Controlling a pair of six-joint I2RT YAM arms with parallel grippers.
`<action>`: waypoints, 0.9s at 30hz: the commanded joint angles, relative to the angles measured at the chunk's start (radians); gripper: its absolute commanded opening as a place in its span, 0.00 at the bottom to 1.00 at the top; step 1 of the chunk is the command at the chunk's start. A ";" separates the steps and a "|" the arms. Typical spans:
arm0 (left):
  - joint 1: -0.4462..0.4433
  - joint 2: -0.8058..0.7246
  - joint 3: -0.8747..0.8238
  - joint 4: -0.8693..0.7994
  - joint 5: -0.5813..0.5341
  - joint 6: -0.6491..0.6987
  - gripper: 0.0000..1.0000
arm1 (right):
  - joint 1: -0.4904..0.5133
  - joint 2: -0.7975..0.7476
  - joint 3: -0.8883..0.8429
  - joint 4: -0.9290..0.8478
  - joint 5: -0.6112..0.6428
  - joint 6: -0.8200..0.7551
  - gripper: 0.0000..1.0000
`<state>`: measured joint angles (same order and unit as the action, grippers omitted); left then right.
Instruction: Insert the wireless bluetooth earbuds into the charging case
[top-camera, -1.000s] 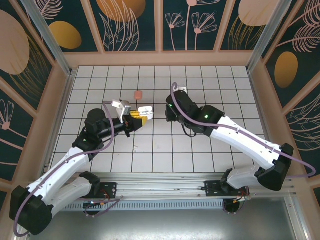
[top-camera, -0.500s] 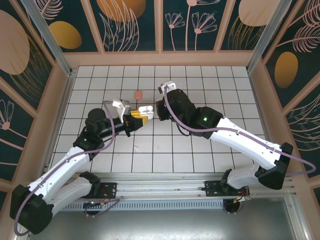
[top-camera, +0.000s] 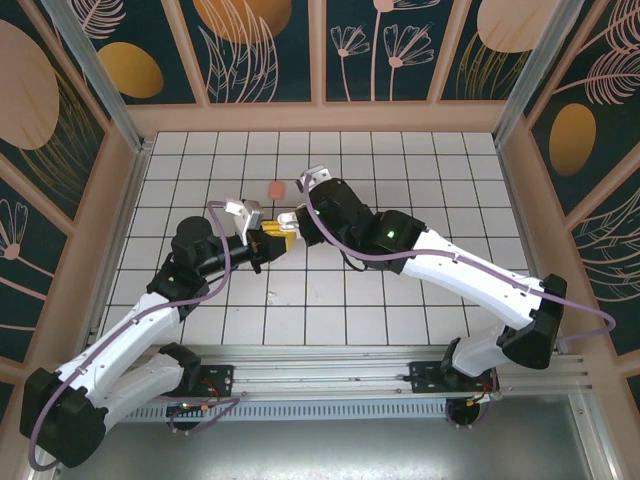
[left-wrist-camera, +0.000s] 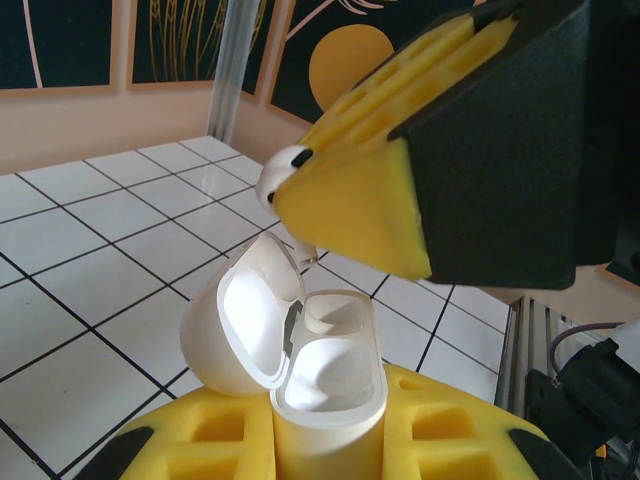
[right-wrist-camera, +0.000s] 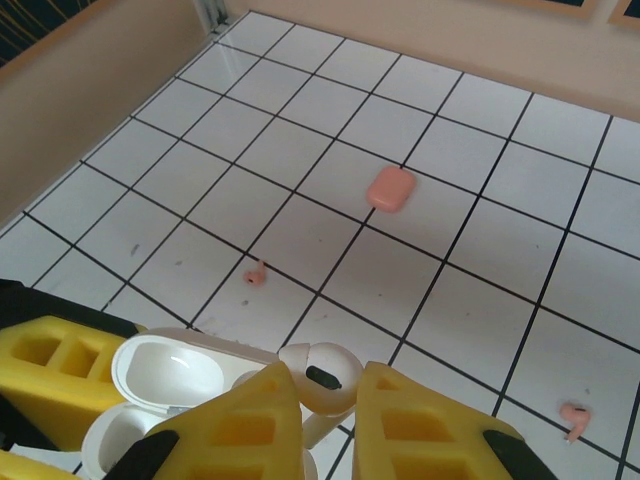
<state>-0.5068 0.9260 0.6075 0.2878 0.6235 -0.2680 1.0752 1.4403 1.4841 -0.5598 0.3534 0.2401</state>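
My left gripper (left-wrist-camera: 325, 445) is shut on the white charging case (left-wrist-camera: 328, 385), which stands upright between its yellow fingers with the lid (left-wrist-camera: 243, 325) swung open to the left. My right gripper (right-wrist-camera: 330, 412) is shut on a white earbud (right-wrist-camera: 325, 375), its stem pointing down. That earbud (left-wrist-camera: 282, 170) hangs just above and behind the open case, apart from it. In the top view the right gripper (top-camera: 298, 222) meets the left gripper (top-camera: 268, 238) at mid table. Two salmon-pink earbuds (right-wrist-camera: 257, 275) (right-wrist-camera: 574, 418) lie loose on the tiles.
A closed salmon-pink case (right-wrist-camera: 390, 188) lies on the tiles beyond the grippers, also seen as the pink case (top-camera: 277, 189) in the top view. Wooden walls (top-camera: 130, 160) ring the white tiled floor.
The right arm has swung left with the white earbud, from about one tile away to right above the open case. The left arm and the case have stayed put.
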 joint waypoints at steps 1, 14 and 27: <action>-0.005 0.001 0.003 0.036 0.019 -0.008 0.00 | 0.008 0.001 0.020 -0.028 -0.010 -0.015 0.14; -0.004 0.002 0.005 0.042 0.010 -0.016 0.00 | 0.008 -0.010 -0.018 -0.036 -0.051 0.011 0.14; -0.004 -0.004 0.008 0.049 -0.005 -0.029 0.00 | 0.008 -0.001 -0.031 -0.072 -0.108 0.027 0.14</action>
<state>-0.5068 0.9279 0.6075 0.2874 0.6193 -0.2790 1.0752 1.4410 1.4738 -0.5953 0.2844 0.2489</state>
